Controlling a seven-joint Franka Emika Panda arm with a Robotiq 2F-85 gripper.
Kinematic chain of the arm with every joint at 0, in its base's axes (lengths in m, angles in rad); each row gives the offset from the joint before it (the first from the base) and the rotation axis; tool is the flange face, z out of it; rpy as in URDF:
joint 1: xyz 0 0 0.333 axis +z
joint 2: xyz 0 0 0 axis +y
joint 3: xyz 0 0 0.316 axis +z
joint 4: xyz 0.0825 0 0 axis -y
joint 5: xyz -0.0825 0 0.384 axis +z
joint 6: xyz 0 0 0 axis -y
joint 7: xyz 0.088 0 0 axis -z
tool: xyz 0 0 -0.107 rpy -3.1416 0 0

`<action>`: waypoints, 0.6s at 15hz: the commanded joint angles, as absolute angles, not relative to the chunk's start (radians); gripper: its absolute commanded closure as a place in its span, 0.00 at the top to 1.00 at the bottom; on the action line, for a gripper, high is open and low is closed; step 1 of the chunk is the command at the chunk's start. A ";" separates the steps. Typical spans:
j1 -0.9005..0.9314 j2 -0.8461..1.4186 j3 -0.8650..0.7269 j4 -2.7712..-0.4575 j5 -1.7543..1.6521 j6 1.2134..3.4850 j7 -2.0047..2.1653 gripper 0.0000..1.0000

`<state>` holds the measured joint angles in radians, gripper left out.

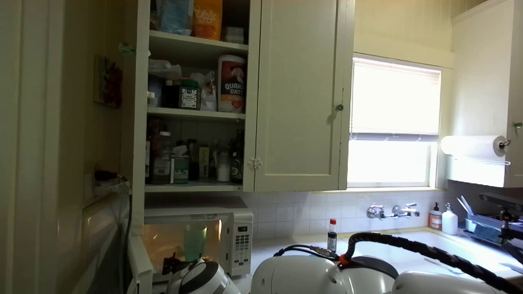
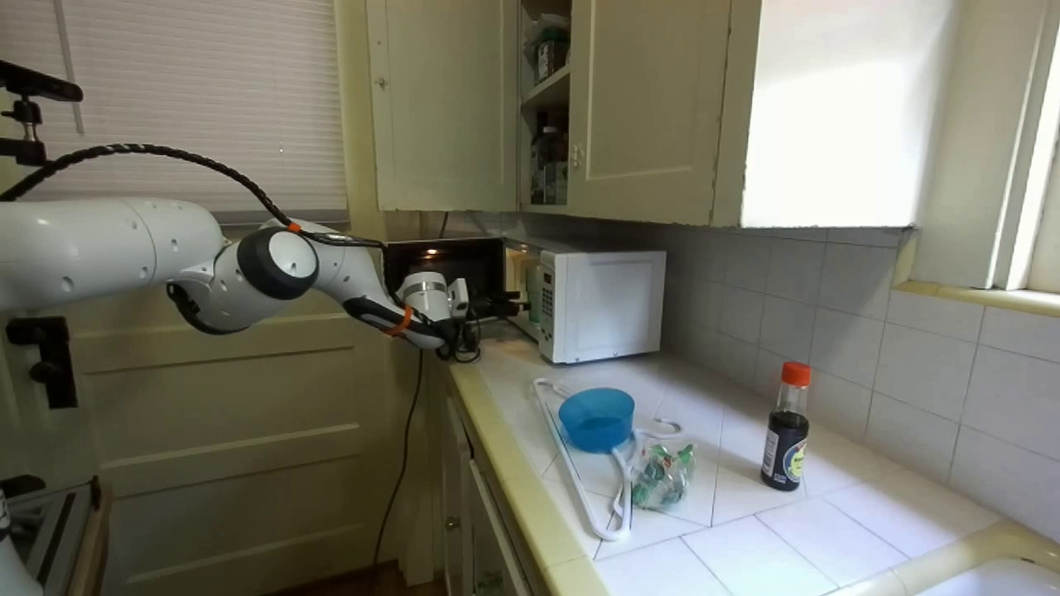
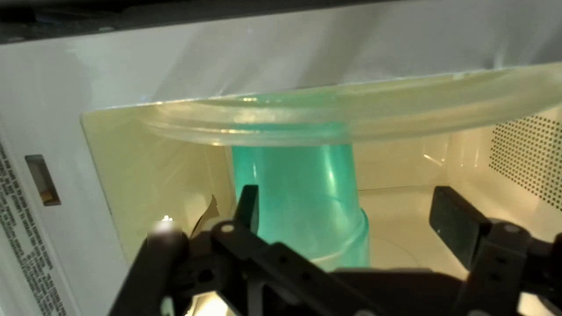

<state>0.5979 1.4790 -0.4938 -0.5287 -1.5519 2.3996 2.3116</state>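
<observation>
Cup (image 3: 298, 184) stands on end inside the microwave (image 2: 609, 306), long axis vertical, facing jaws spread apart.

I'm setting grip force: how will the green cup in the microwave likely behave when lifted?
The green cup looks like translucent plastic, so probably light if empty, and slightly flexible. Its glossy sides may slip. Taller than wide, it could tip on the clear turntable if nudged.
</observation>
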 commanded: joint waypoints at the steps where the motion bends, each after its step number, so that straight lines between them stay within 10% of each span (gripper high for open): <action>1: 0.614 1.451 -0.500 -0.619 -1.554 2.365 2.425 1.00; 9: 0.595 1.311 -0.509 -0.780 -1.576 2.511 2.382 1.00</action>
<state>0.5927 1.3933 -0.5007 -0.6680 -1.5525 2.4217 2.3742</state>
